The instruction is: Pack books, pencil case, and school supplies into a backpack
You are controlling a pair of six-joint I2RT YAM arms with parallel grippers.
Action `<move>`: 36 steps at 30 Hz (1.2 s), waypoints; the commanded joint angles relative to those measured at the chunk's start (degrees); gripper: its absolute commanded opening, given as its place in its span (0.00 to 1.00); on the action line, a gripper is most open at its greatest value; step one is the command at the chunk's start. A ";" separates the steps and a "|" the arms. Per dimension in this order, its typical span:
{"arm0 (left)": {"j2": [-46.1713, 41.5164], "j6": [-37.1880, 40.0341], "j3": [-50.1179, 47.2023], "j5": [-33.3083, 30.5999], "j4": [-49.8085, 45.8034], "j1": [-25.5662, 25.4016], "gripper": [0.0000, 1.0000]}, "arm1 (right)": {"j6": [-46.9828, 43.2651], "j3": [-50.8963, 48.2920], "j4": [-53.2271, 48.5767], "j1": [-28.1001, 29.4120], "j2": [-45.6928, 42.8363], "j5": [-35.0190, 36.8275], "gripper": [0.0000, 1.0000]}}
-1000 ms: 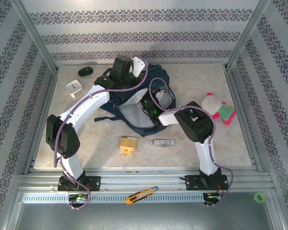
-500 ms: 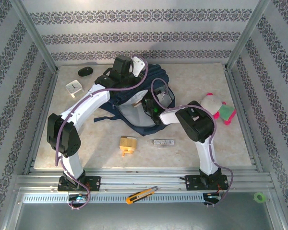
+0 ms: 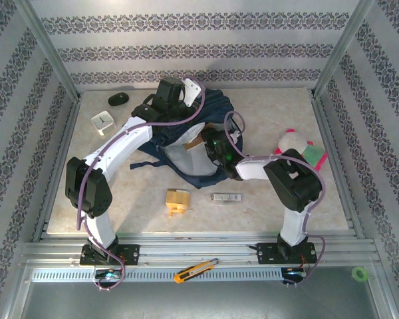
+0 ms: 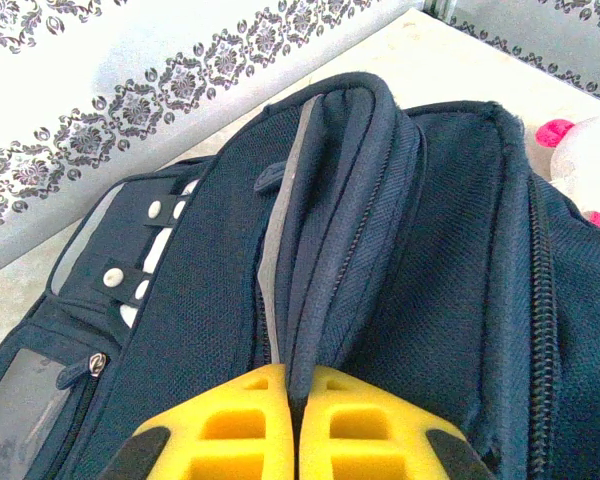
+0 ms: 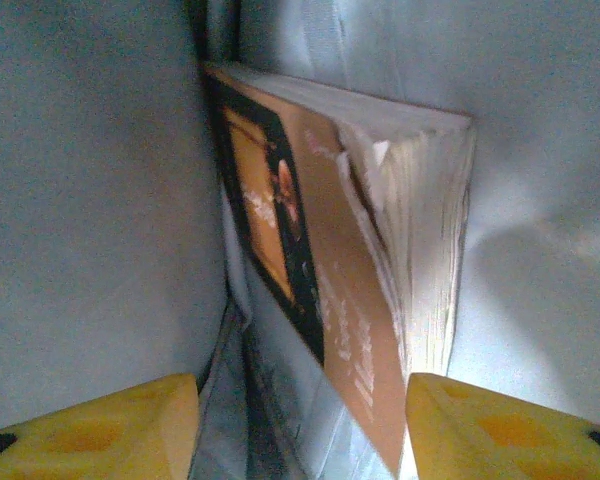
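1. We see the left gripper (image 4: 293,405) with its fingers together, clamped on a fold of the navy backpack (image 4: 410,260).
2. The right gripper (image 5: 300,440) is inside the backpack, and its fingers stand apart, not closed on anything.
3. The brown book (image 5: 320,260) stands on edge between the grey lining walls, just ahead of these fingers.
4. The tan-yellow block (image 3: 177,201) and the silver bar (image 3: 225,197) lie on the table (image 3: 120,193), near the backpack.

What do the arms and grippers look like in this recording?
The left arm and right arm have white links, bulky black joint housings and a purple cable running along each. The left gripper and right gripper have yellow fingers with moulded square recesses and black patches further back.
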 commanded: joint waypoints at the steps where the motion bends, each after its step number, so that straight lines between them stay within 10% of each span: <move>1: -0.52 -0.97 1.43 -0.28 4.31 0.88 0.00 | -2.84 -4.36 -0.65 0.29 -6.56 -1.09 0.57; 18: -0.02 -0.68 -8.63 7.80 9.92 0.44 0.00 | -24.28 -13.94 -40.14 -6.50 -49.33 1.26 0.60; 36: 9.36 5.17 -23.59 8.34 13.86 -6.57 0.01 | -35.78 -12.95 -40.11 -12.00 -53.13 -3.92 0.60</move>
